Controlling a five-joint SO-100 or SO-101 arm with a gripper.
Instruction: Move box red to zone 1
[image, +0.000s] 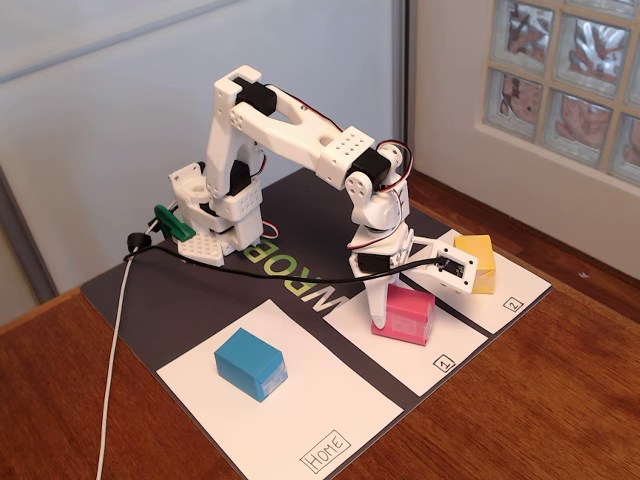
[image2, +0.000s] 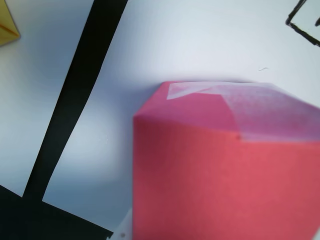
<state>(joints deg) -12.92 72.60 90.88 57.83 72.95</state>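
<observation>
Three white paper sheets lie on a dark mat (image: 200, 290) on the wooden tabletop (image: 560, 400), and each carries exactly one block. Zone 1 (image: 400, 362), the middle sheet with a small boxed "1" at its near corner, holds the box red (image: 405, 314), which sits flat near the sheet's middle, close to that boxed mark. The sheet marked "HOME" (image: 310, 410), just left of zone 1 in the fixed view across a dark strip of mat, holds one blue block (image: 251, 363). The sheet marked "2" (image: 515, 290), just right of zone 1, holds one yellow block (image: 476, 262) at its far end. That makes three blocks, one of each colour.

The white arm (image: 300, 135) reaches down from its base at the back of the mat, and its tool (image: 384, 312) stands at the left side of the box red in the fixed view, one white finger touching or almost touching that side. Whether the tool is apart or clamped on the block, I cannot tell. In the wrist view the box red (image2: 225, 175) fills the lower right, resting on the white paper of zone 1 (image2: 165, 45), with a corner of the yellow block (image2: 7, 27) at the upper left edge.
</observation>
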